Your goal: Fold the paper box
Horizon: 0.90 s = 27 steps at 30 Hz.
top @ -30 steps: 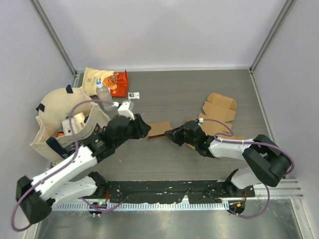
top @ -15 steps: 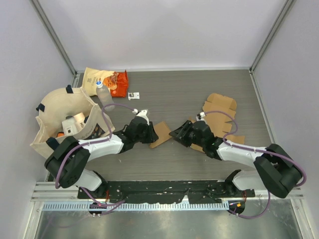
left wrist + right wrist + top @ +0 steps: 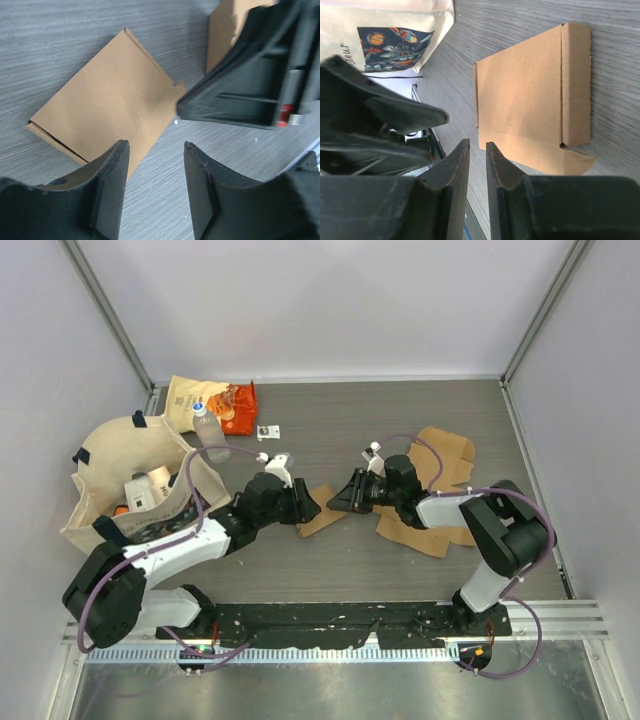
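Paper box (image 3: 322, 512) lies flat on the table (image 3: 330, 430) midway between the two arms, a small brown packet with one edge strip creased over and a rounded tab poking out at a corner. It sits there, I judge, because both arms can reach that spot, so one can pin a side while the other turns a flap. The left gripper (image 3: 155, 150) hovers just beside the box's edge, jaws apart and nothing between them, tips aimed low as if to press or slip under the panel. The right gripper (image 3: 477, 145) faces it from the opposite side, its fingers only a narrow slit apart and also empty, near the tabbed corner. Unfolded cardboard blanks (image 3: 440, 455) lie under and behind the right arm, apart from the work, and a tote bag (image 3: 120, 475) stands off to the left.
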Each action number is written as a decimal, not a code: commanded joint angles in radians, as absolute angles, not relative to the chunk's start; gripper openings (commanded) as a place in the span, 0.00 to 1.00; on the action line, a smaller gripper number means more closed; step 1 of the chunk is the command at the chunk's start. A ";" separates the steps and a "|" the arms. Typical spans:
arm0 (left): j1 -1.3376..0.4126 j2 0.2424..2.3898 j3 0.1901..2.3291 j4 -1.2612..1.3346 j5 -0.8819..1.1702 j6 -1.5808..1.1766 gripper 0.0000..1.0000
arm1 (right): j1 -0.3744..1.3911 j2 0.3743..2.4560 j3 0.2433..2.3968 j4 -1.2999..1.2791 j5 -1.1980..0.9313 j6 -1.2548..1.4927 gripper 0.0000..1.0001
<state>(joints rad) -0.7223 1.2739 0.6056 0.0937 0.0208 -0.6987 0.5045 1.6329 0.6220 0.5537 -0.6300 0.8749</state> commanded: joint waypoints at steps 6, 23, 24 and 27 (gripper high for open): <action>-0.721 1.377 0.520 0.233 0.089 -0.741 0.37 | 0.511 1.759 0.591 0.696 -0.629 0.778 0.24; -0.709 1.040 0.626 -0.136 -0.096 -0.652 0.71 | 0.506 1.531 0.846 0.067 -0.439 0.466 0.43; -0.698 1.037 0.641 -0.164 -0.166 -0.669 0.74 | 0.506 1.534 0.873 0.022 -0.363 0.444 0.48; -0.596 1.133 0.670 -0.190 -0.157 -0.702 0.88 | 0.506 1.632 0.978 -0.083 -0.319 0.408 0.57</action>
